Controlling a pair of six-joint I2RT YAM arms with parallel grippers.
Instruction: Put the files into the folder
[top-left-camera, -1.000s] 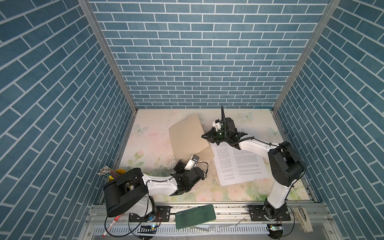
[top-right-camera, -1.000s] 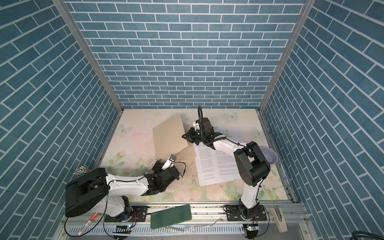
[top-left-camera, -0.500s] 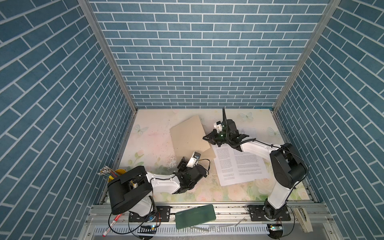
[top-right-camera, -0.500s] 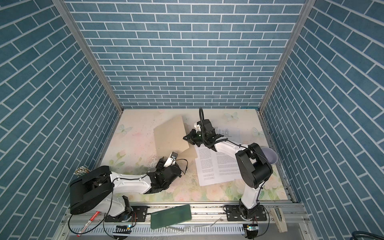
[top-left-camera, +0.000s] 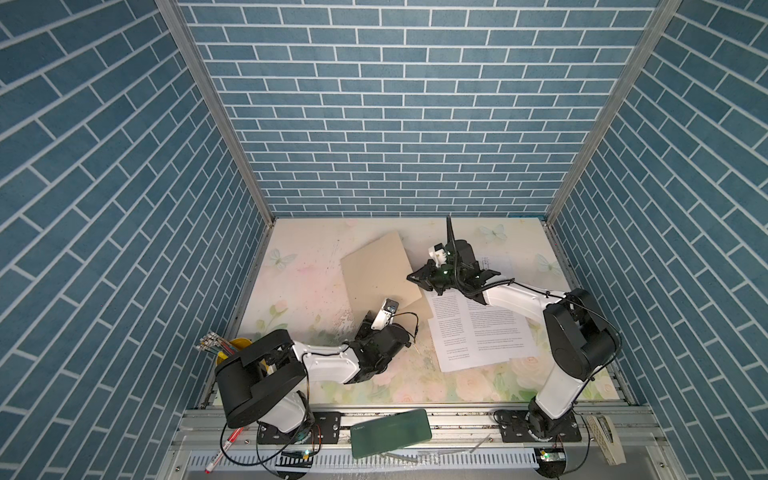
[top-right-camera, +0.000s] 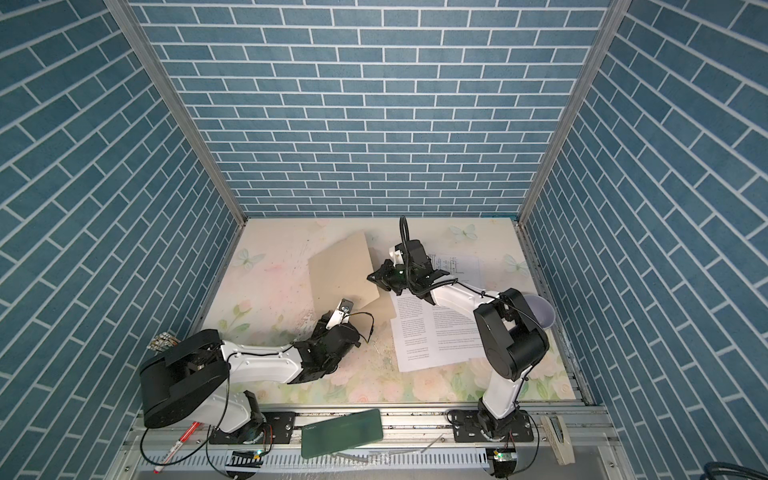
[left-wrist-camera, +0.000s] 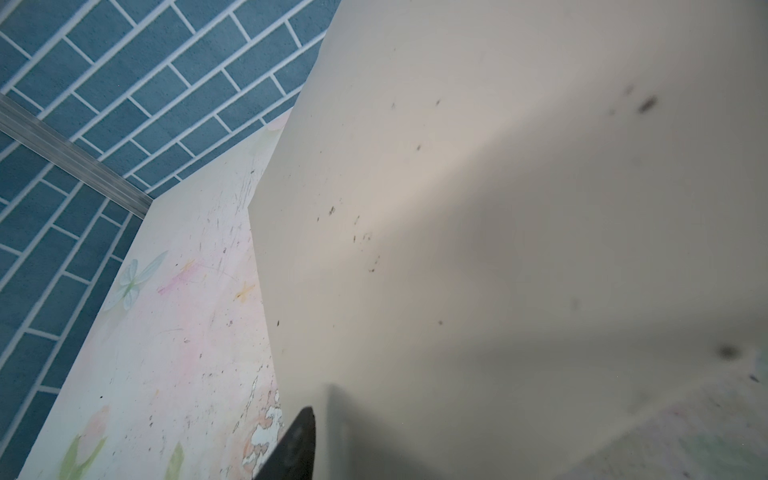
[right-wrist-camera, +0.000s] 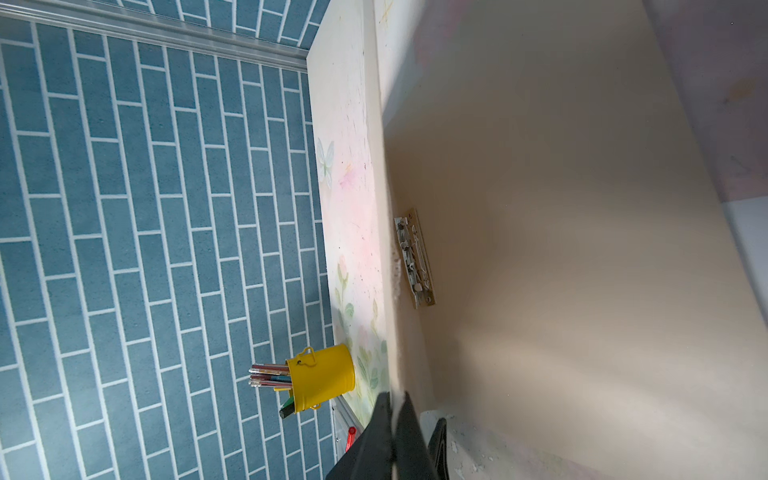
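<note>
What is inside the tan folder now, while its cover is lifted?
In the right wrist view, the folder shows only bare beige board inside and a metal clip by the spine, with no sheet. The right gripper covers a small near part, which cannot be checked.

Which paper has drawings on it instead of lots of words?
The diagram sheet lying farthest back. It carries thin line drawings, while the two text sheets nearer the front are filled with printed words.
</note>
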